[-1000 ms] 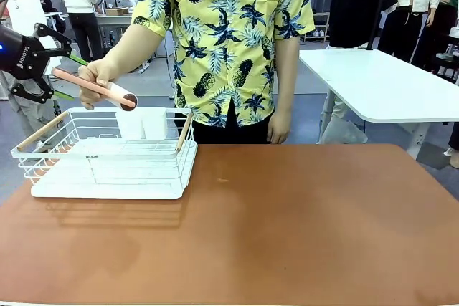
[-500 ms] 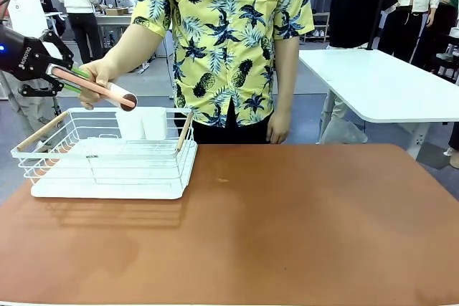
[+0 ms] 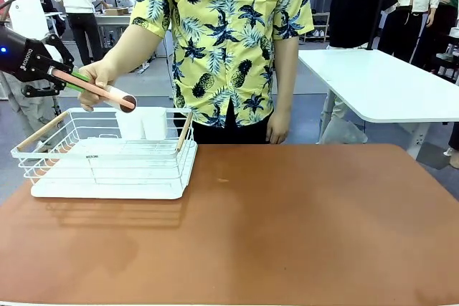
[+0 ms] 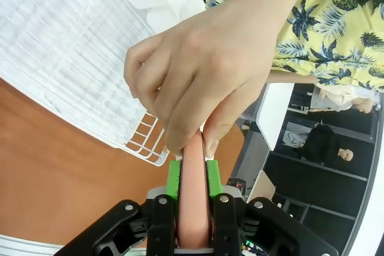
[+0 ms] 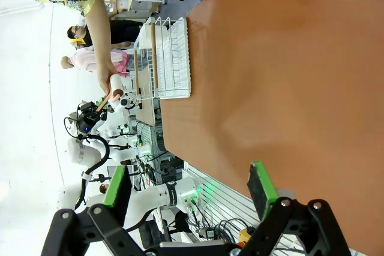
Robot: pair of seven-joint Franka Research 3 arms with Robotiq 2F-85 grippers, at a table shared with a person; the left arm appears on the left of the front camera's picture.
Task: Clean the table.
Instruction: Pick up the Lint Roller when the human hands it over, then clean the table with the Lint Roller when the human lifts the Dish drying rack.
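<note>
Our left tool is now clamped on the pink rod; a second ago its jaws stood apart beside it. The person's hand grips the same rod just ahead of the pads, above the white dish rack at the far left of the brown surface. We judge the handover nearly done, pending the hand's release. Our right tool hangs with jaws apart.

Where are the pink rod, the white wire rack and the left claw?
pink rod (image 3: 116, 94): front view, shaft beyond the hand.
white wire rack (image 3: 107, 191): front view, base's front edge.
left claw (image 4: 192, 172): left wrist view, between its green pads.
</note>
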